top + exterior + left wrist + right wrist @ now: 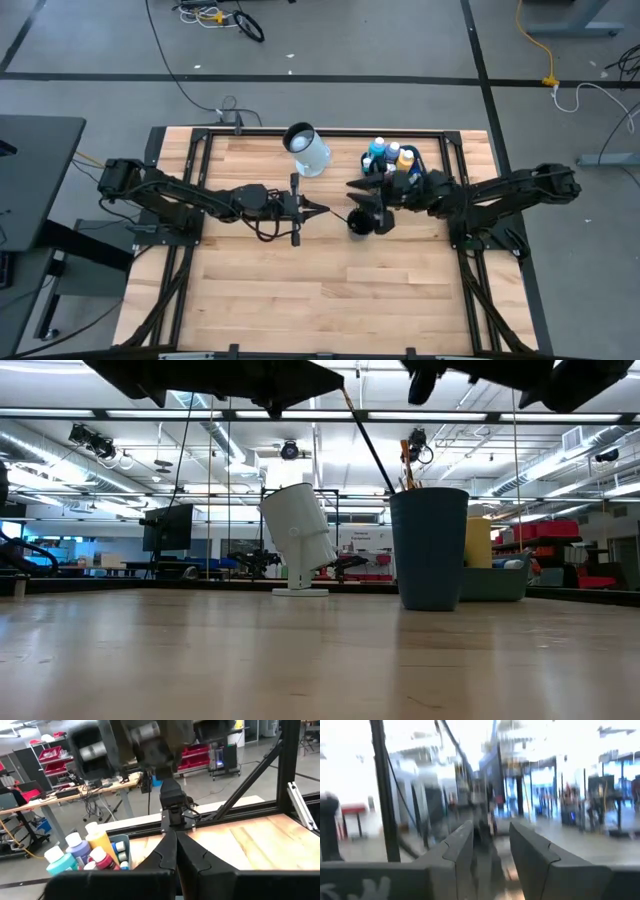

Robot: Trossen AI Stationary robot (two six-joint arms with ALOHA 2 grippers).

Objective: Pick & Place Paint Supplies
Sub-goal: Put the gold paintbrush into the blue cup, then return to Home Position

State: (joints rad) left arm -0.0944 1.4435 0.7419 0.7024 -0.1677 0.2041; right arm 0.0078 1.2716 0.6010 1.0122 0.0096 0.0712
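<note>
A dark blue cup (pixel 430 550) stands upright on the table near its middle, with wood-handled paintbrushes (pixel 405 465) in it. One long dark paintbrush (pixel 368 442) slants out of the cup toward my left gripper (pixel 322 210), which is shut, level and just left of the cup (pixel 358 222). My right gripper (pixel 362 188) hovers just beyond the cup, its fingers (pixel 462 845) apart with nothing plainly between them. White-capped paint bottles (pixel 85 852) stand in the teal tub (pixel 498 582). My left gripper pinches the dark paintbrush by its upper end (pixel 346 396) between its two fingertips, coming level from the table's left. The brush slants down from the fingers, and its lower end sits inside the cup. The left wrist view does not show the brush.
A pale lamp with a tilted head stands on its base at the far middle, left of the tub (pixel 392 160). Black frame rails run along the table's far and side edges. The near half of the wooden table (pixel 320 290) is bare.
</note>
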